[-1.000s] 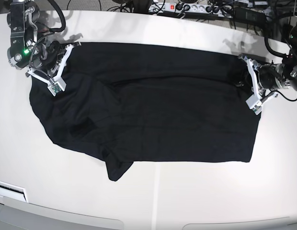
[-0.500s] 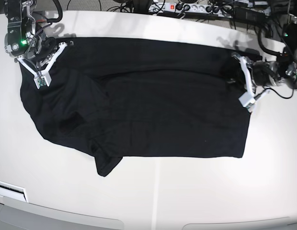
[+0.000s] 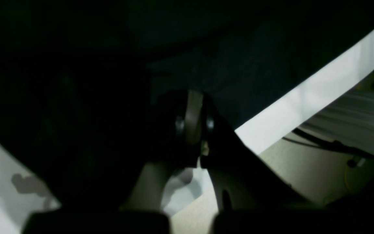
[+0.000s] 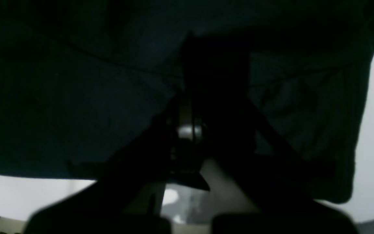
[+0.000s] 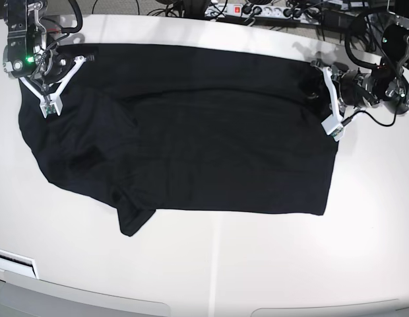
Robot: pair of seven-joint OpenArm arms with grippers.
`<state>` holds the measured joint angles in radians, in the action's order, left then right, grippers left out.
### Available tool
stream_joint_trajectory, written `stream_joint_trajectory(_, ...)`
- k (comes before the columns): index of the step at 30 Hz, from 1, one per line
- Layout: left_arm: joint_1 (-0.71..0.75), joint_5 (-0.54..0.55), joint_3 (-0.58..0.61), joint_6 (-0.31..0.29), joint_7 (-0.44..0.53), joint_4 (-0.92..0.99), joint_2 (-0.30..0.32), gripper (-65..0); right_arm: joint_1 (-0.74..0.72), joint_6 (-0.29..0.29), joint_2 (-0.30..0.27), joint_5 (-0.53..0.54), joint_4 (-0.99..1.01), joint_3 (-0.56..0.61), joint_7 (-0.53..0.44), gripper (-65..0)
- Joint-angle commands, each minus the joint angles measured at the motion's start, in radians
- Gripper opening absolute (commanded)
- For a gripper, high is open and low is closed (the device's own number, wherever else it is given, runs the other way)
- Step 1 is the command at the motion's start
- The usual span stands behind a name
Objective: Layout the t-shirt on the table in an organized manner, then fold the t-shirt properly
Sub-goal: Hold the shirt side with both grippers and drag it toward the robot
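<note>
The black t-shirt [image 5: 191, 132] lies spread across the off-white table [image 5: 224, 277], with one sleeve sticking out at the front left [image 5: 135, 221]. My right gripper [image 5: 62, 76] is shut on the shirt's far left corner. My left gripper [image 5: 323, 96] is shut on the shirt's far right edge. In the left wrist view the fingers [image 3: 192, 120] are pinched on dark fabric [image 3: 239, 65], with the table [image 3: 304, 97] beside it. In the right wrist view the gripper [image 4: 190, 126] is closed on the shirt [image 4: 76, 97].
A power strip with cables [image 5: 257, 12] runs along the table's far edge. More cables [image 5: 369, 39] hang near my left arm. A white part [image 5: 16, 264] sits at the front left corner, by the table's curved front edge [image 5: 211, 307].
Both grippers have moved toward the far edge and to the left in the base view, dragging the shirt with them. The shirt's front hem has slid farther from the front edge.
</note>
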<state>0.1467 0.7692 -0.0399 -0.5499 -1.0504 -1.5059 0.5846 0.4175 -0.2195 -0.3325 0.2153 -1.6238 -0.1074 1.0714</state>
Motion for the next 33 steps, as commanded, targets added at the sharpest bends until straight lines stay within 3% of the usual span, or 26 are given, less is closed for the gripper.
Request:
stream_joint_trajectory(1,-0.011,0.013,-0.008,-0.003,0.008,-0.016,0.017,-65.0,0.042,-0.006,-0.003,-0.01,0.008,0.002,0.118,-65.0)
stream_joint_trajectory(4,-0.011,0.013,-0.008,-0.003,0.006,-0.018,0.017,-65.0,0.08,-0.051,-0.003,-0.007,-0.053,0.002,0.126,-65.0)
stream_joint_trajectory(12,-0.002,-0.041,-0.008,-0.003,0.015,-0.018,0.016,-65.0,0.13,-0.054,-0.003,-0.008,-0.197,0.002,0.056,-65.0)
stream_joint_trajectory(16,0.038,-0.13,-0.007,-0.003,0.137,-0.016,0.014,-65.0,0.125,-0.053,-0.003,-0.011,-0.197,0.002,0.039,-65.0)
stream_joint_trajectory(21,0.039,-0.213,-0.006,-0.002,0.21,0.002,-0.002,-65.0,0.114,-0.053,-0.003,-0.011,-0.197,0.002,0.039,-65.0)
stream_joint_trajectory(24,0.039,-0.223,-0.006,-0.003,0.207,0.059,-0.018,-65.0,0.097,-0.048,-0.003,-0.011,-0.197,0.002,0.039,-63.5)
stream_joint_trajectory(27,0.039,-0.222,-0.006,-0.004,0.172,0.134,-0.019,-65.0,0.075,-0.056,-0.003,-0.011,-0.2,0.002,0.04,-54.8)
stream_joint_trajectory(33,0.08,-0.214,-0.006,-0.003,0.122,0.183,-0.019,-65.0,0.029,-0.076,-0.003,-0.011,-0.241,0.002,0.039,-53.9)
